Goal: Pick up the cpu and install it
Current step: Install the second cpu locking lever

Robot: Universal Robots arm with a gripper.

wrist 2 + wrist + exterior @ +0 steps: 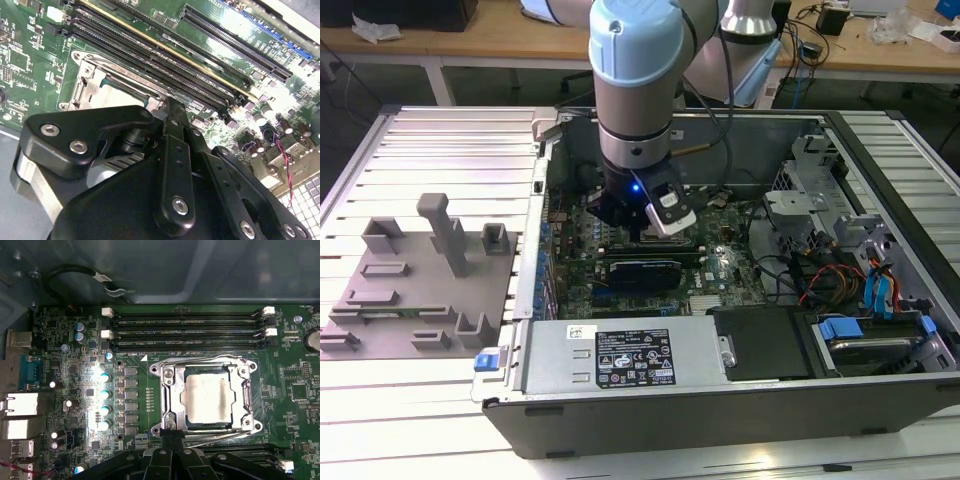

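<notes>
cpu point(209, 399) sits flat inside the socket frame point(170, 399) on the motherboard point(295, 385), just below the RAM slots point(187, 332) (silver top up, frame all round it). Gripper point(638, 228) hangs low inside the open PC case point(740, 400) over the board, holding nothing, fingers point(172, 150) narrowed together at the socket's edge. Grey fixture plate point(410, 290) sits outside the case, on the exterior view's left.

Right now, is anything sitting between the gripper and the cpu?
Nothing visible. In the first wrist view the cpu already lies in the socket frame, its top bare, and the gripper sits at the frame's edge beside it.
</notes>
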